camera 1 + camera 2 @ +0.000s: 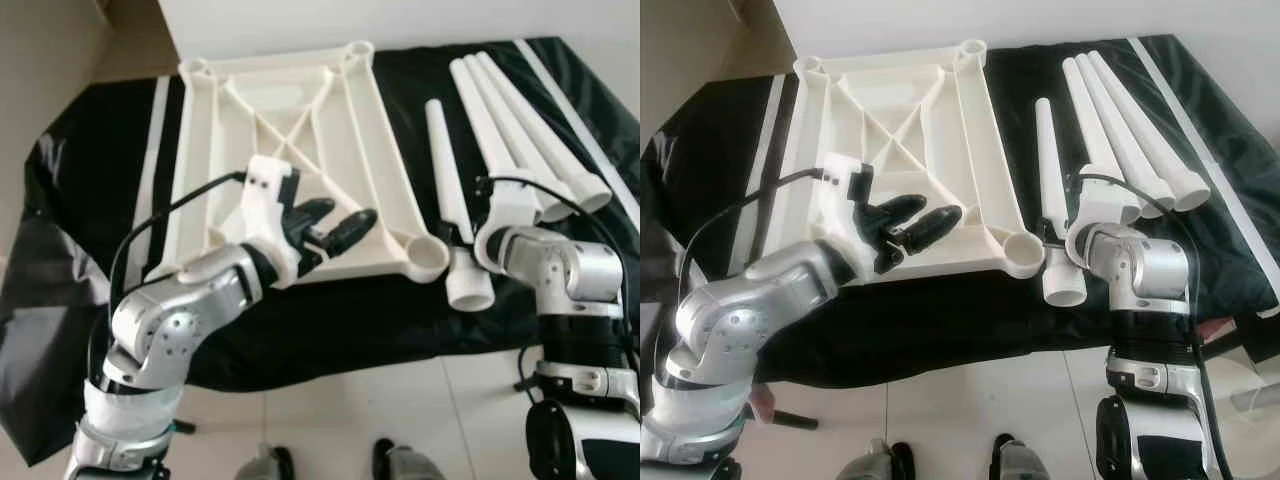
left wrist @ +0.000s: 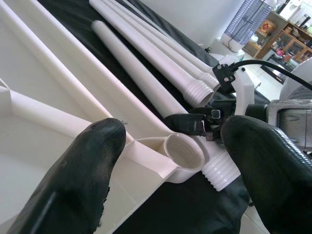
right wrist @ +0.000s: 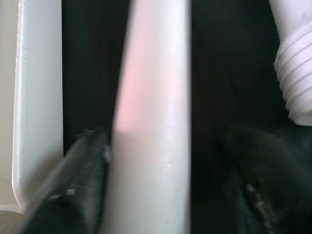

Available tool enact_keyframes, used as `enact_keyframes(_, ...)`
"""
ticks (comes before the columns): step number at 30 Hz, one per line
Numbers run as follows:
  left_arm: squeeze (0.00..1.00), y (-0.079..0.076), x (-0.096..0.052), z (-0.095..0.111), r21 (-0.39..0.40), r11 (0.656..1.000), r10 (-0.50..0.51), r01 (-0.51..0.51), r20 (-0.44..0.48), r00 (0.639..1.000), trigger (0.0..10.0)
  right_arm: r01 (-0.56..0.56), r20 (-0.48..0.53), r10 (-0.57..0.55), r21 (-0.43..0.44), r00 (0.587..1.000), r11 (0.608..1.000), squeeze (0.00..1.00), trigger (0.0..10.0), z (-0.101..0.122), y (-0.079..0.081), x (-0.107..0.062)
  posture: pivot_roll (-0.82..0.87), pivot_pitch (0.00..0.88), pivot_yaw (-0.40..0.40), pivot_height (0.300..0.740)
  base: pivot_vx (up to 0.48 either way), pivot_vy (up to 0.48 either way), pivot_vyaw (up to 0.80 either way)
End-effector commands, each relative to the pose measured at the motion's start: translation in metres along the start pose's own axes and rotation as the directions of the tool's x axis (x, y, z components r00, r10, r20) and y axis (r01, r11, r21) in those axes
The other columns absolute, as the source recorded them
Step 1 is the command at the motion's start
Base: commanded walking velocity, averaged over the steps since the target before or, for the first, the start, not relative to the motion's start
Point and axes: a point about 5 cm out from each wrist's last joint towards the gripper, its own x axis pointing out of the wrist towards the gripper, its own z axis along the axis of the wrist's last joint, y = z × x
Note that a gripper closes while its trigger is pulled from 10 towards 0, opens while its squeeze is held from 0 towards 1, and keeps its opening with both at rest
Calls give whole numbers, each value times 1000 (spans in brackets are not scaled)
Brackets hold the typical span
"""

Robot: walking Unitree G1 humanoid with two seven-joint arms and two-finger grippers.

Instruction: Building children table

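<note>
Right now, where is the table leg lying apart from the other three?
The single leg lies on the black sheet on the robot's right, between the tabletop frame and the three bundled legs, at the right end effector.

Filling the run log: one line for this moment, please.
left gripper: open, over tabletop frame | right gripper: at lone table leg, jaws astride it

Left gripper (image 1: pixel 335 228) fingers spread, raised; right gripper (image 2: pixel 207 127) low, fingers parted.

Glaring softly off white plastic under even daylight; blurring heavily at close range in the right wrist view; smearing slightly elsewhere.
</note>
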Motion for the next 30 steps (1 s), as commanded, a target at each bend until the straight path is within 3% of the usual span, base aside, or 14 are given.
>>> enact_keyframes(1,0,-5,1,0,3,995,-97,97,2,995,10000,43,-181,-46,-20,982,999,0,4039,-42,-6,12,-58,184,40,740,0,0,0)
enact_keyframes(2,0,-5,2,0,5,995,-97,97,2,995,10000,33,-182,-37,-29,983,999,0,0,-43,-6,14,-57,183,38,740,0,0,0)
enact_keyframes(12,0,-6,0,-2,-1,996,-92,92,3,996,10000,60,-178,-66,-38,982,997,0,0,-43,-11,17,-50,172,27,740,0,0,0)
enact_keyframes(13,0,-6,0,-2,-1,996,-91,91,3,996,10000,58,-185,-62,-28,981,998,0,4353,-44,-12,17,-50,171,27,740,0,0,0)
enact_keyframes(14,0,-6,0,-2,-1,996,-90,90,3,996,10000,53,-178,-59,-36,982,998,0,9373,-44,-11,18,-50,170,28,740,0,0,0)
enact_keyframes(15,0,-6,0,-3,-2,996,-91,91,3,996,10000,46,-172,-52,-40,984,998,0,10000,-46,-10,19,-50,168,27,740,0,0,0)
enact_keyframes(20,0,-7,0,-3,-3,996,-94,94,2,996,10000,48,-163,-56,-56,985,997,0,10000,-47,-9,21,-50,167,28,740,0,0,0)
enact_keyframes(21,0,-7,0,-3,-4,995,-96,96,1,995,10000,50,-155,-58,-61,986,997,1000,10000,-46,-11,21,-50,166,29,740,0,0,0)
enact_keyframes(25,0,-7,-1,-3,-4,995,-98,98,-2,995,10000,66,-137,-73,-57,988,996,1000,10000,-43,-17,20,-51,164,32,740,0,0,0)
enact_keyframes(26,0,-7,-1,-3,-4,995,-99,99,-3,995,10000,79,-149,-85,-46,985,996,863,10000,-43,-19,20,-52,163,34,740,0,0,0)
enact_keyframes(28,0,-7,-1,-3,-5,995,-100,100,-4,995,10000,88,-165,-92,-27,982,996,863,10000,-43,-21,21,-52,163,34,740,0,0,0)
enact_keyframes(29,0,-7,-1,-3,-5,995,-101,101,-5,995,10000,97,-177,-100,-22,979,995,0,10000,-44,-23,21,-52,163,35,740,0,0,0)
enact_keyframes(30,0,-7,-1,-3,-4,995,-102,102,-6,995,10000,93,-196,-92,-3,976,996,0,10000,-46,-23,22,-52,162,36,740,0,0,0)
